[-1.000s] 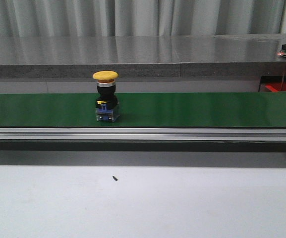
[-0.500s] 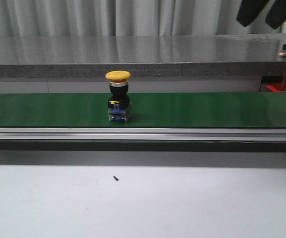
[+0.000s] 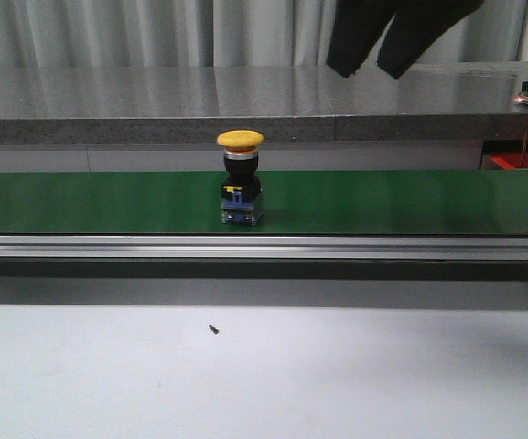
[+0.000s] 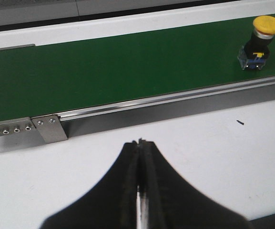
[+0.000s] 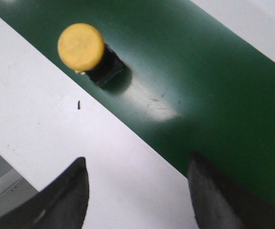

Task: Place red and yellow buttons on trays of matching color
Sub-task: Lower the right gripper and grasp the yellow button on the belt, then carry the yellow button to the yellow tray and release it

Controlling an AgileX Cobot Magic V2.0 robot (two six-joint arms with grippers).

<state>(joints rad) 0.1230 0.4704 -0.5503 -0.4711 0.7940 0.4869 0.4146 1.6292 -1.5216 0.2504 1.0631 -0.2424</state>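
Since a second ago, our yellow button (image 3: 241, 178) has ridden rightward along the green belt (image 3: 410, 201) to just left of frame centre, standing upright. Our right gripper (image 3: 371, 64) has dropped in at the upper right, jaws spread wide. Our left gripper (image 4: 140, 143) hovers over the white table (image 4: 199, 143), fingers pressed together, holding nothing.

A yellow button (image 3: 241, 178) stood upright on the green conveyor belt (image 3: 410, 201), left of its middle. The right gripper (image 3: 371, 66) hung above and to the button's right, fingers apart. A small dark speck (image 3: 213, 328) lay on the white desk (image 3: 264, 375).
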